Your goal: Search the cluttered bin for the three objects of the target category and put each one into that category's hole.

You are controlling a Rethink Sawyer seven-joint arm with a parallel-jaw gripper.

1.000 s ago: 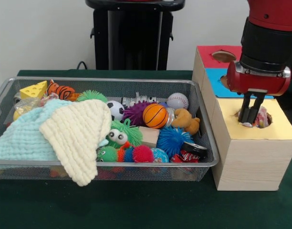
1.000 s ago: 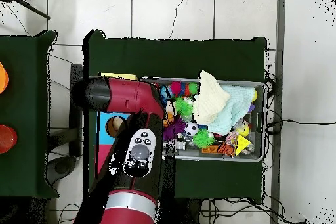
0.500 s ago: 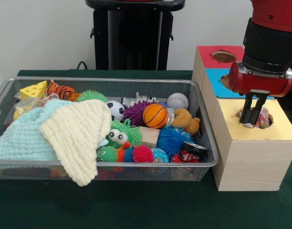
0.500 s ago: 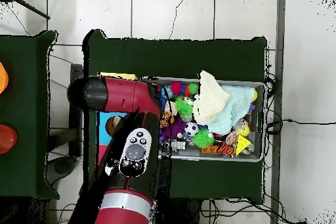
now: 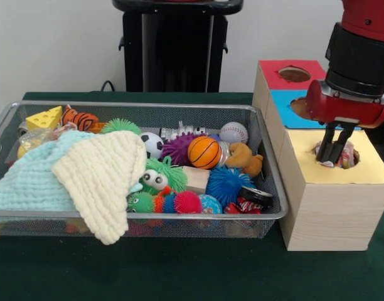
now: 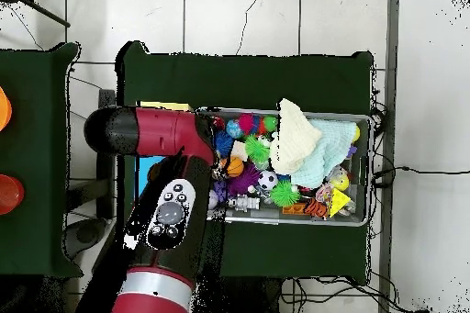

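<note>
While overhead the arm hides it | front: hand [image 5: 333, 154] pressed together at yellow hole [image 5: 336, 155]

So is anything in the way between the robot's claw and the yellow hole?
Nothing visible blocks it. The gripper hangs right at the yellow hole in the wooden box, with a colourful thing already sitting inside.

The arm [image 6: 170, 199] mostly covers the box from above, and the cloths [image 5: 73, 169] bury whatever's under them.
</note>
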